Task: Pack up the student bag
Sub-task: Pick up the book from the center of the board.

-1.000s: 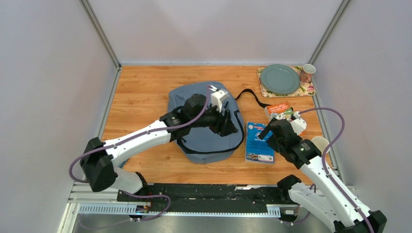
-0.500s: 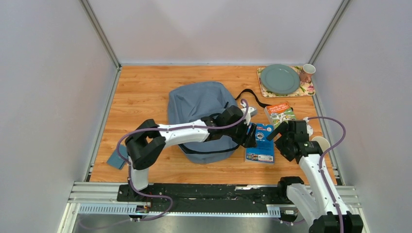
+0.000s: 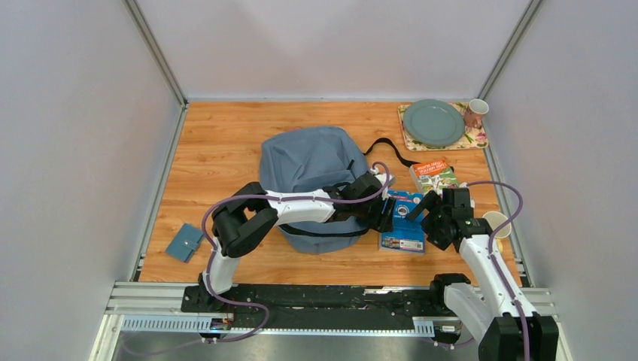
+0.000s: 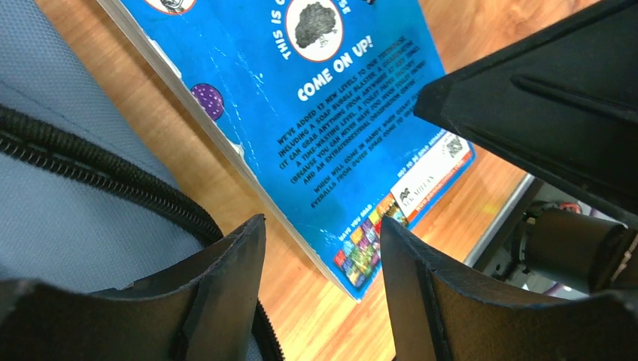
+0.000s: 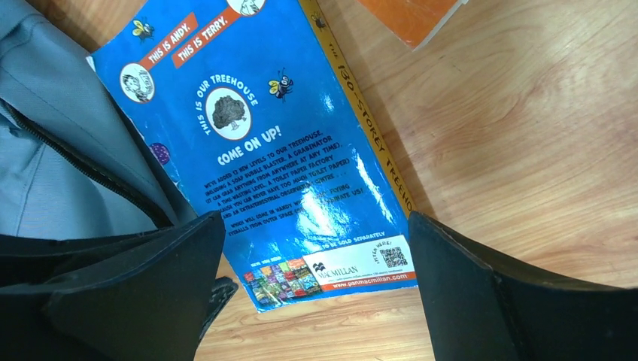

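Observation:
The student bag (image 3: 308, 162), soft grey-blue with a dark zip (image 4: 113, 180), lies mid-table. A blue paperback (image 3: 402, 229) lies flat just right of it, back cover up. My left gripper (image 3: 387, 213) hangs low at the bag's right edge, open, one finger (image 4: 226, 278) over the zip and the other (image 4: 421, 286) over the book's near corner (image 4: 361, 263). My right gripper (image 3: 423, 216) hovers open above the same book (image 5: 271, 150), its jaws spread narrower than the cover. Neither gripper touches the book. The bag (image 5: 53, 150) fills the left of the right wrist view.
An orange and green book (image 3: 432, 174) lies beyond the blue one. A green plate (image 3: 433, 122) on a floral mat and a cup (image 3: 475, 113) sit at the back right. A pale cup (image 3: 498, 223) stands by the right wall, a small blue pouch (image 3: 184, 242) at the near left.
My left arm has swung off the top of the bag to its right edge beside the blue book, uncovering the pouch. The right gripper sank slightly and stays open.

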